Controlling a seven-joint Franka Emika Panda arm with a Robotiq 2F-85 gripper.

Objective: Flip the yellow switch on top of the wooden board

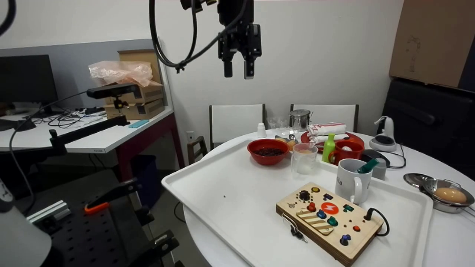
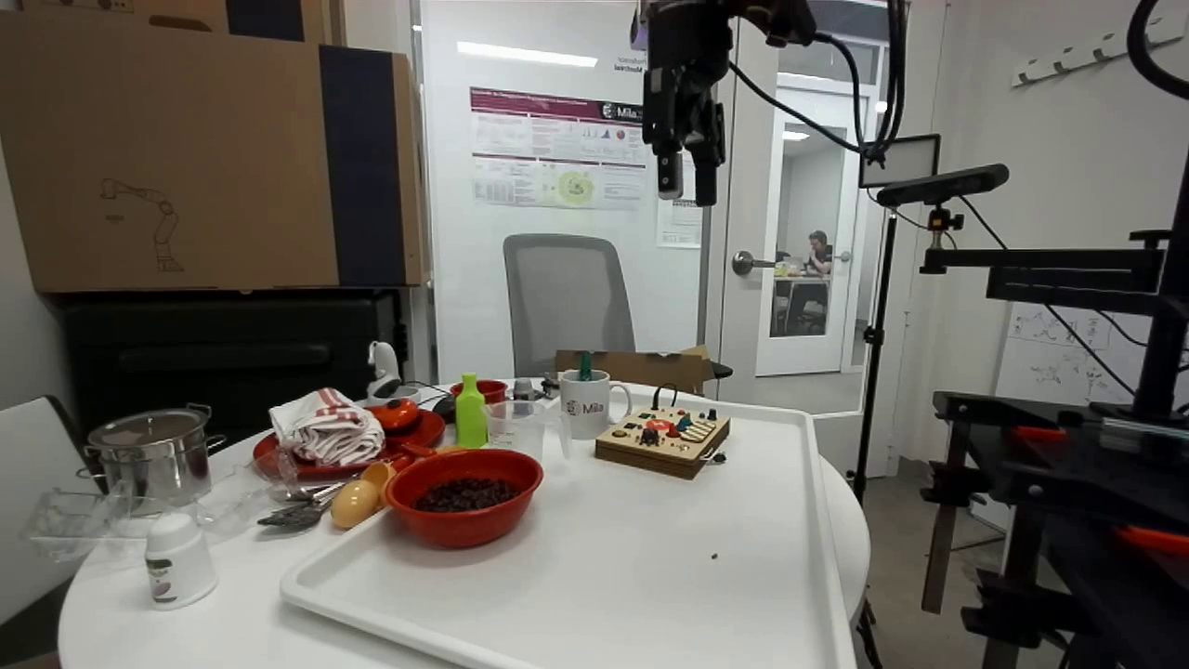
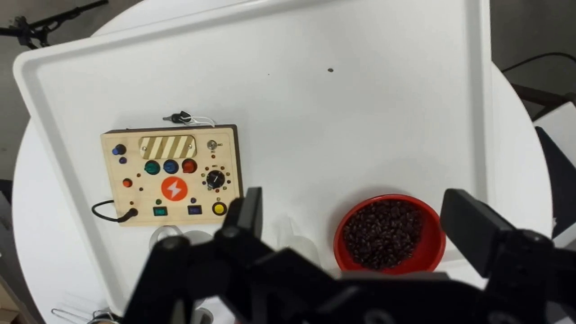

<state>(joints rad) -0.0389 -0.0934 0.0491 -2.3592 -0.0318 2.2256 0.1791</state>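
Observation:
The wooden board (image 1: 362, 241) lies flat on the white tray and also shows in the wrist view (image 3: 152, 184). Its yellow switch (image 1: 315, 189) is a round yellow cap in a black ring near one corner. The yellow switch also shows in the wrist view (image 3: 219, 208), just left of the left finger. My gripper (image 1: 238, 72) hangs high above the table in both exterior views (image 2: 687, 190), well apart from the board. Its fingers are spread with nothing between them. In the wrist view the gripper (image 3: 353, 202) is over the red bowl side, to the right of the board.
A white mug (image 1: 345, 185) with a green item in it stands beside the board near the yellow switch. A clear measuring cup (image 1: 305, 163) and a red bowl (image 3: 429, 252) of dark beans stand on the tray (image 1: 230, 178). A black cable and keys hang from the board.

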